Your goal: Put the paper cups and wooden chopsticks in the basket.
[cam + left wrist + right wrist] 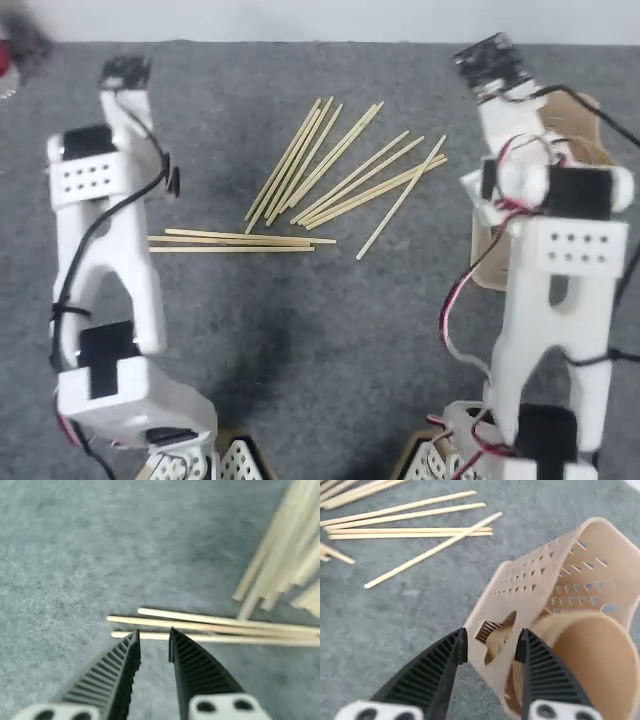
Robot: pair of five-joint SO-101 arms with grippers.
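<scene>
At the bottom of the left wrist view, the left pincer [154, 636] is hovering with jaws slightly apart, just short of three thin, pale wooden chopsticks [215, 627] lying on the grey felt surface [75, 555]. They are looking light, stiff and apt to roll, so pinching across their middles seems best. At the high view's right edge, the right pincer [493, 641] is partly open around the wall of the perforated beige plastic basket [570, 565], which is holding a tan paper cup [590, 655].
</scene>
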